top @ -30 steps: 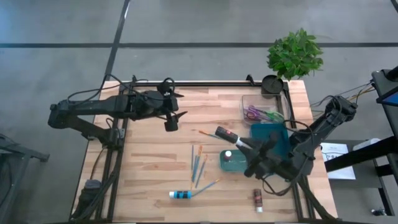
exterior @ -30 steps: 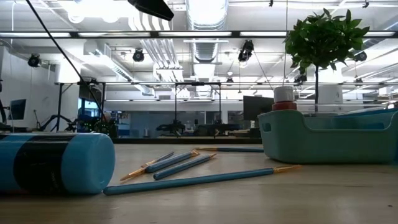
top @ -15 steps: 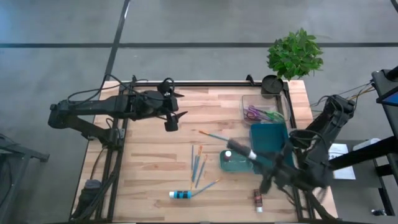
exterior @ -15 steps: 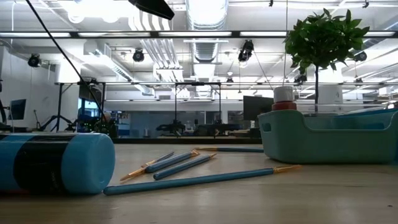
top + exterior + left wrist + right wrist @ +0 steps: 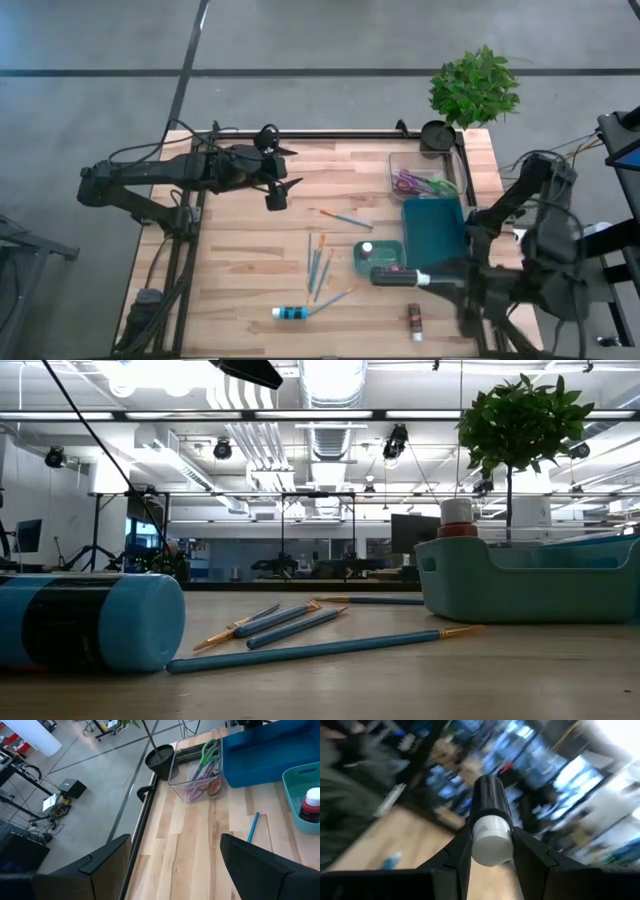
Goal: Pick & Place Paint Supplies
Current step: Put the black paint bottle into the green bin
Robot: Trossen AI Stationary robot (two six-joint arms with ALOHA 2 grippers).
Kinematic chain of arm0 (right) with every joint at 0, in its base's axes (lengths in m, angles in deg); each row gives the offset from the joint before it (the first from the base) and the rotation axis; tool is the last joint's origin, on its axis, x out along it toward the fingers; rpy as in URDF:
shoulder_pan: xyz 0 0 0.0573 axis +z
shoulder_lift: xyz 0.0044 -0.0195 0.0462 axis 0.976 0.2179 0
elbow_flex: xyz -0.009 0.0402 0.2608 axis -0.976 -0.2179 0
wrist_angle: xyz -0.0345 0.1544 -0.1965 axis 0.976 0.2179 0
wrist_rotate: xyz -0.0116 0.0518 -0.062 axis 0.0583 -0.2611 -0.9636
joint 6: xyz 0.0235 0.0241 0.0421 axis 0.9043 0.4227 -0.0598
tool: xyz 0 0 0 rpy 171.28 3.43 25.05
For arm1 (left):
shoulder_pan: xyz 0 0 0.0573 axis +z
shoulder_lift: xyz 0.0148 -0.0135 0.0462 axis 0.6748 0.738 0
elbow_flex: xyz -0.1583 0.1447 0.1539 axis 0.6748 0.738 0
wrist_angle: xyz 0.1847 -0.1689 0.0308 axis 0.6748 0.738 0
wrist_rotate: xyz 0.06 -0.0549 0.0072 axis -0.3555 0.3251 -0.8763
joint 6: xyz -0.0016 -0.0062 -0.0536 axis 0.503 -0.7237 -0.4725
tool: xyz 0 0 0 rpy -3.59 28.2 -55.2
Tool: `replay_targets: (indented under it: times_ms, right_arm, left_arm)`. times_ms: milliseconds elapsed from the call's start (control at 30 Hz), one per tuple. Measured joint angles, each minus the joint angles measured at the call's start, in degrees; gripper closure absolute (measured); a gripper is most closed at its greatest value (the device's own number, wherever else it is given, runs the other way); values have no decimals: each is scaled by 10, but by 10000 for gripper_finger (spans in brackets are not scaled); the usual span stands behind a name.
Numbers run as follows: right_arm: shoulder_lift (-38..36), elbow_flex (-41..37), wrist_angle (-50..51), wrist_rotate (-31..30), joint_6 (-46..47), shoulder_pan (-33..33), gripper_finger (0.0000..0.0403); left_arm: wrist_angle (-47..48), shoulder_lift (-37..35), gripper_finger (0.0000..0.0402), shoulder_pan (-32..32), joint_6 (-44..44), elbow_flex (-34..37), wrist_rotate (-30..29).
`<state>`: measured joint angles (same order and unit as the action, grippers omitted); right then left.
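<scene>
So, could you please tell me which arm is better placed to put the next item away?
The right, I'd judge. Its tool is already shut on a dark paint tube hanging beside the teal tray. The left tool hovers open and empty at the table's far left.

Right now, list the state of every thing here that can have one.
left claw: open, empty, above the table
right claw: shut on the dark tube
dark tube: held, off the table
blue tube: lying on its side
brown tube: lying flat
brushes: lying loose
white-capped tube: upright in the small teal tray
</scene>
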<state>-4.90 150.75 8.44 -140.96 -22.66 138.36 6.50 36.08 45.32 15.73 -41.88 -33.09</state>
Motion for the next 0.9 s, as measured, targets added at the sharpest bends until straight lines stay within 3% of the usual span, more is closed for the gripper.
replay_targets:
  times_ms: [167,233,333,633,900]
  right_arm:
    - [35,144,393,56,343,-31,294]
    - [52,173,485,108,440,-53,294]
    - [78,195,562,195,515,-93,294]
    - [156,228,598,416,495,-216,294]
    - [184,238,597,559,448,-305,294]
  left_arm:
    - [20,0,89,1,11,0,-18]
    - [38,-1,89,1,15,0,-38]
    - [63,-4,89,1,18,0,-72]
    - [90,-17,89,2,13,-1,-126]
    - [102,-19,89,2,13,-1,-133]
